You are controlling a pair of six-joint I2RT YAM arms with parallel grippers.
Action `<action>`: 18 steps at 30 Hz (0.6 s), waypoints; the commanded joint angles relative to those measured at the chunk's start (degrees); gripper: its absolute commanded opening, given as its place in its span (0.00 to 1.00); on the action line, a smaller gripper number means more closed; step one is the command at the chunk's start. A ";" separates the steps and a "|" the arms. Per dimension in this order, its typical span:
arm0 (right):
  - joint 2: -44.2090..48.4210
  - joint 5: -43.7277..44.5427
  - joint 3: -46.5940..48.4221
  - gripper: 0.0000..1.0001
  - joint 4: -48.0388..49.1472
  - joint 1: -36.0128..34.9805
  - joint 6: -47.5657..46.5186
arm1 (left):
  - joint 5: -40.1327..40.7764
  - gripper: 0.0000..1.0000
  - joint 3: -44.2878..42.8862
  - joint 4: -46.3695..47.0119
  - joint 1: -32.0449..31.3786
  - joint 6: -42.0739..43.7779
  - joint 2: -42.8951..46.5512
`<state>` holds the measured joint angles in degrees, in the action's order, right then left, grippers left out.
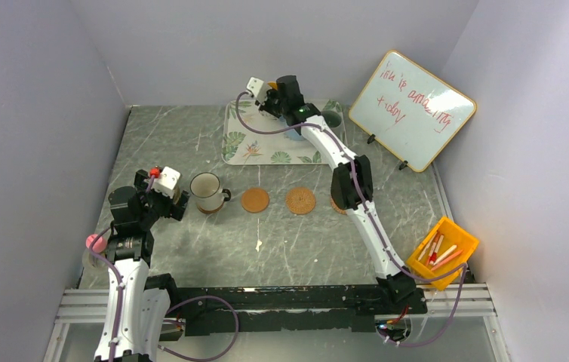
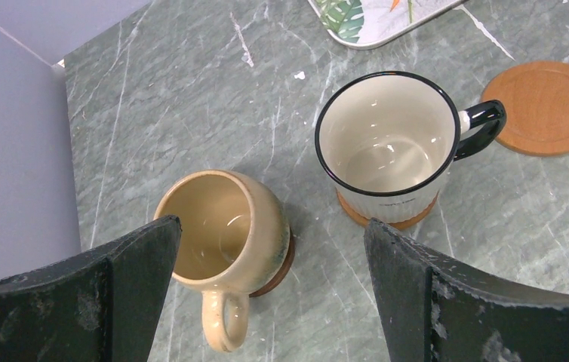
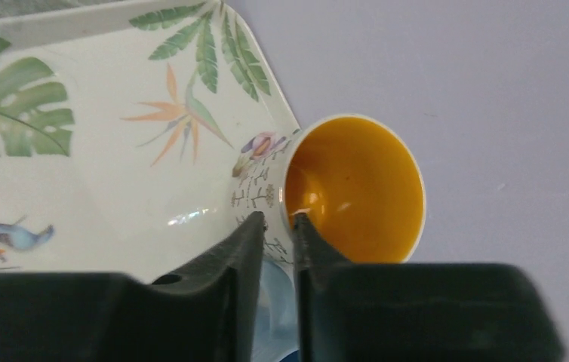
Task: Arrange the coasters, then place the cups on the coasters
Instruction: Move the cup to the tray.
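Observation:
My right gripper [image 3: 278, 219] is closing on the rim of the patterned white cup [image 3: 353, 188], which has an orange inside. One finger is inside the wall and one outside, above the leaf-print tray [image 3: 115, 158]. A light blue cup [image 3: 275, 302] shows between the fingers below. My left gripper [image 2: 272, 228] hangs open over the tan cup [image 2: 221, 226], which stands on a dark coaster [image 2: 285, 268]. Beside it the white cup with a dark rim [image 2: 387, 143] sits on a coaster [image 2: 387, 220]. Two bare coasters [image 1: 255, 200] [image 1: 300, 200] lie in a row, and another [image 1: 336, 205] is half hidden by the right arm. A grey-green cup [image 1: 332, 118] stands on the tray.
The tray [image 1: 266, 147] lies at the back of the table. A whiteboard [image 1: 413, 109] leans at the back right. A yellow bin [image 1: 442, 253] of markers sits at the right front. Grey walls close in the left, back and right sides.

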<state>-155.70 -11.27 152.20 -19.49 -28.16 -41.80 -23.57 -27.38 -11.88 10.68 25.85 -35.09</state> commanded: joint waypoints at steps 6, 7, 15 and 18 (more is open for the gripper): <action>2.31 -3.07 -2.33 0.25 -9.48 -1.14 -1.94 | -1.60 0.96 -0.31 0.15 0.18 0.60 0.37; 2.33 -2.92 -2.33 0.26 -9.63 -1.23 -2.35 | -1.56 0.96 -0.31 0.12 0.16 0.60 0.37; 2.37 3.69 -4.56 0.32 -6.81 -2.16 -6.28 | -1.44 0.96 -0.22 0.20 0.16 0.53 0.29; 2.57 7.18 -5.09 0.32 -4.12 -2.23 -7.16 | -1.52 0.96 -0.29 0.27 0.14 0.54 0.29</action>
<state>-154.61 -9.39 147.15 -26.70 -30.61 -46.48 -23.75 -27.38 -11.90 10.68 25.85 -35.09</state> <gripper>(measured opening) 0.321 0.966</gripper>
